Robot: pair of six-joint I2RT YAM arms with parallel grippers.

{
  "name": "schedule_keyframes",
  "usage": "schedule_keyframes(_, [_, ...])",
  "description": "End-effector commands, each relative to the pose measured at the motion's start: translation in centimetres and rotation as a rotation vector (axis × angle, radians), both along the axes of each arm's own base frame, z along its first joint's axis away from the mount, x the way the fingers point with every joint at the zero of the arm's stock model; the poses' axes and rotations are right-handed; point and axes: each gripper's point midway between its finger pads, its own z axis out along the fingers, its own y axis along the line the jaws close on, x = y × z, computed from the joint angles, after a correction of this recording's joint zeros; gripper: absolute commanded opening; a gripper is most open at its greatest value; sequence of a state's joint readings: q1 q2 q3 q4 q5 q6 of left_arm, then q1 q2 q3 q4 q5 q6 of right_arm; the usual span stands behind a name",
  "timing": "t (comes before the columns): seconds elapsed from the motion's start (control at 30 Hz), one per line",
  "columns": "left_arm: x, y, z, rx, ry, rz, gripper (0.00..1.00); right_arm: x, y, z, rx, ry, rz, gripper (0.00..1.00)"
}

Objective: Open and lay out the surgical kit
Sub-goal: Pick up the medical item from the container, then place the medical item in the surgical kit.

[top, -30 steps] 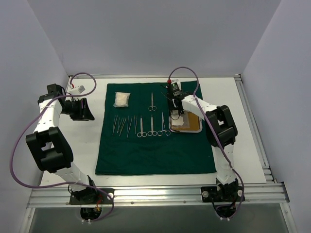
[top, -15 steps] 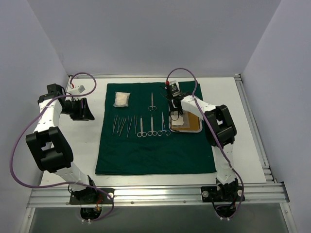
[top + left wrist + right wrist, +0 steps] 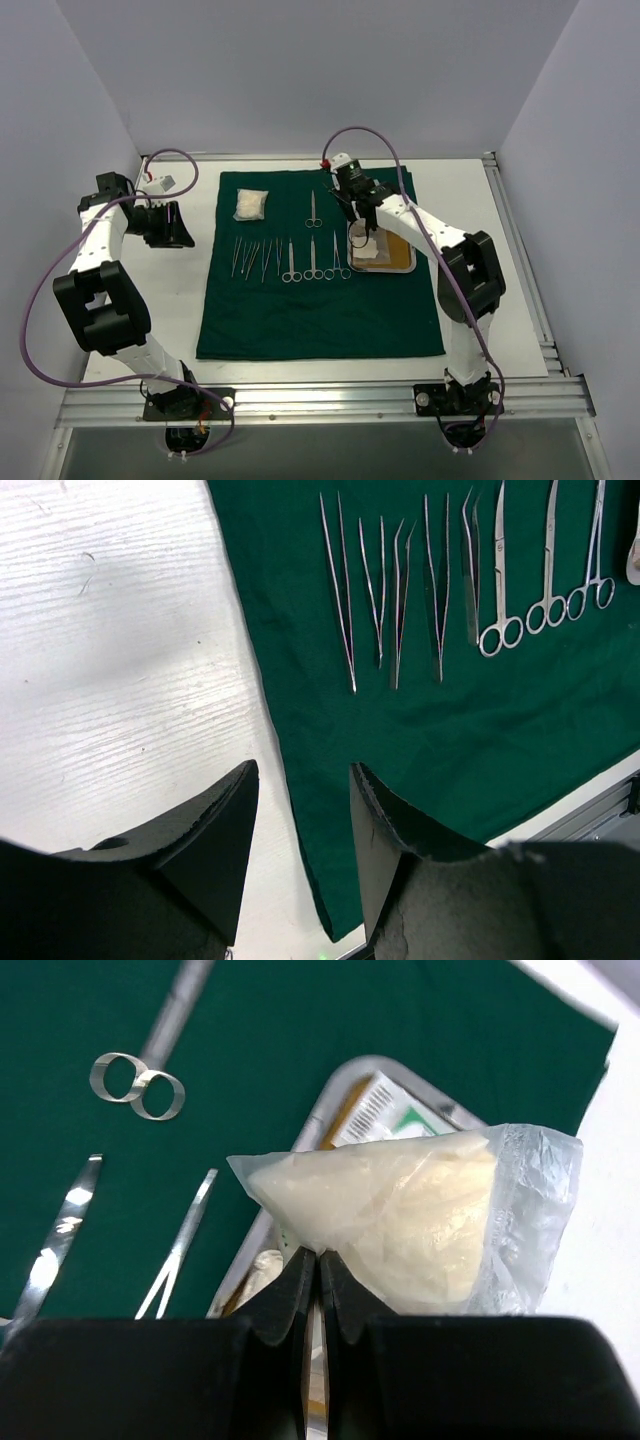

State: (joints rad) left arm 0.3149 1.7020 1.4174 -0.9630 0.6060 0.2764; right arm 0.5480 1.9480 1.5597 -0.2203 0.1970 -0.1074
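From overhead, my left arm (image 3: 100, 305) and right arm (image 3: 468, 285) rise from the near edge of a white tabletop (image 3: 500, 330). A dark green drape (image 3: 320, 320) lies open and flat across the middle of the tabletop, and its near half is bare cloth.

Partway up the drape lies a row of slim silver forceps (image 3: 255, 258). Just to their right are three ring-handled instruments (image 3: 315, 262), with the rings toward me. Right of that row, a rectangular steel tray (image 3: 409, 267) sits on the drape, with flat printed packets inside.

My right hand (image 3: 366, 228) hangs over the left end of the tray. In its wrist view the fingers are pressed together, pinching the lower edge of a clear packet (image 3: 420, 1210) filled with soft white material. The packet sits between the camera and the tray and hides part of the rim. I cannot tell whether it touches the tray.

My left hand (image 3: 165, 225) is off the drape to the left, over bare tabletop. Its wrist view shows the fingers spread with nothing between them, and the left edge of the drape runs through the gap.

Toward the far edge of the drape, a second packet (image 3: 250, 205) of white material lies at the left. A lone pair of scissors (image 3: 313, 210) lies near the middle, well apart from it.
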Motion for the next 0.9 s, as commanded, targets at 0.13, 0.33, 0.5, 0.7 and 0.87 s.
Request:
schedule_keyframes(0.13, [1.2,-0.8,2.7,-0.044,-0.078,-0.044,0.5,-1.2,9.4,5.7,-0.054,-0.164,0.584,0.0])
schedule_keyframes(0.33, [0.9,-0.8,2.3,-0.048,-0.057,-0.04,0.51,0.6,16.4,4.4,-0.054,-0.18,0.902,0.0])
schedule_keyframes(0.5, [0.6,-0.5,2.1,-0.028,-0.05,-0.037,0.51,2.0,19.0,0.9,-0.135,-0.141,1.09,0.0])
schedule_keyframes(0.7, [0.6,-0.5,1.8,-0.026,-0.047,-0.037,0.51,1.7,20.2,-2.2,-0.203,-0.148,1.26,0.0])
schedule_keyframes(0.87, [0.4,-0.6,1.6,-0.031,-0.04,-0.039,0.5,3.4,21.6,-2.5,-0.164,-0.209,1.208,0.0])
